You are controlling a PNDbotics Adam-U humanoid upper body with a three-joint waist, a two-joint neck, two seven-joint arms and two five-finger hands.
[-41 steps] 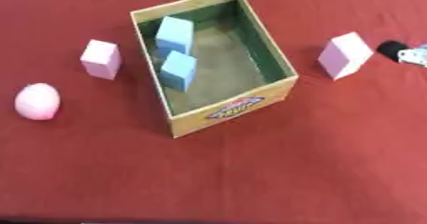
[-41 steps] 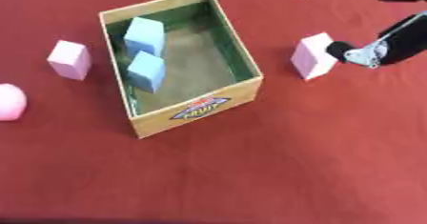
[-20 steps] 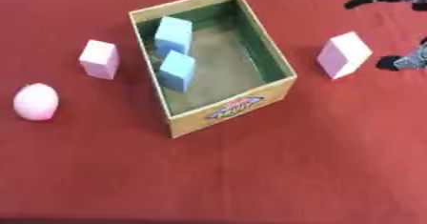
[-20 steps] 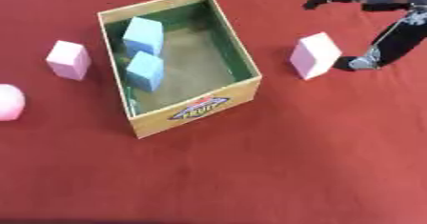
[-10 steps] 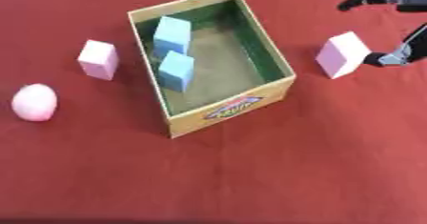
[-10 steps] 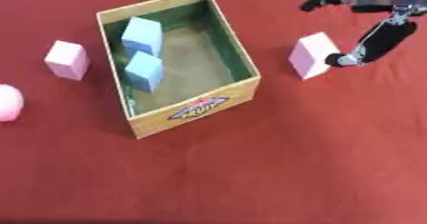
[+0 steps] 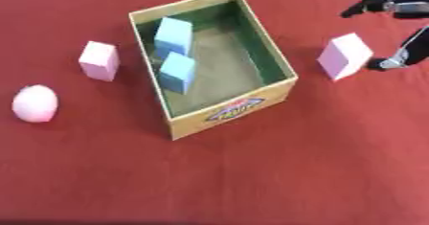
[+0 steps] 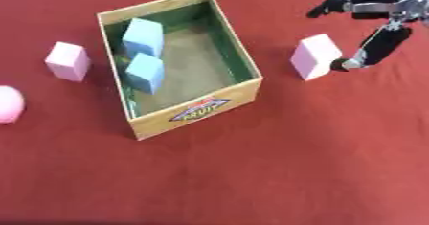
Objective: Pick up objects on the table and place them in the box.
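Just beside pink block [image 8: 314,56] (right): hand [image 8: 378,28]

Right hand [image 8: 378,25] black with slim fingers, silver joints, rounded black fingertip

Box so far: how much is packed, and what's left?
Two blue blocks sit in the box. The right hand, open, is beside the right pink block, not gripping it. The left pink block and pink ball remain on the table.

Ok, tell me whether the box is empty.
Not empty: the box holds two light blue blocks, standing against its left wall.
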